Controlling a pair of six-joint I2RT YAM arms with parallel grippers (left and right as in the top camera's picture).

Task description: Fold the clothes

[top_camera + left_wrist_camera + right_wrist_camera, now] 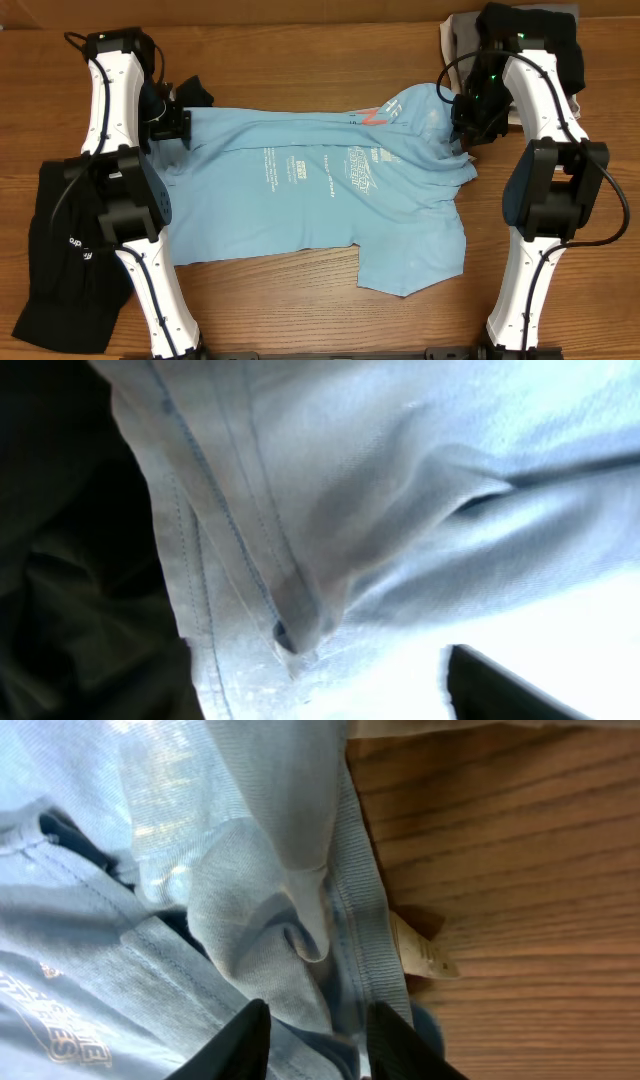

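Note:
The light blue T-shirt [330, 190] lies across the table, lettering up, its far part folded over and one sleeve [415, 265] sticking out toward the front. My left gripper [178, 125] sits at the shirt's left hem. In the left wrist view its jaws stand wide, one dark finger [500, 690] to the right, and a bunched blue hem [300, 610] lies loose between them. My right gripper [463, 125] is at the collar end. Its fingers [245, 1040] are parted, with the ribbed collar [360, 900] and a fold of cloth between them. The black top [70, 250] lies crumpled at the left.
A heap of dark and grey clothing [545, 40] sits at the back right corner. A white neck label [425, 955] pokes from the collar onto bare wood [520, 840]. Dark cloth [70, 560] fills the left of the left wrist view.

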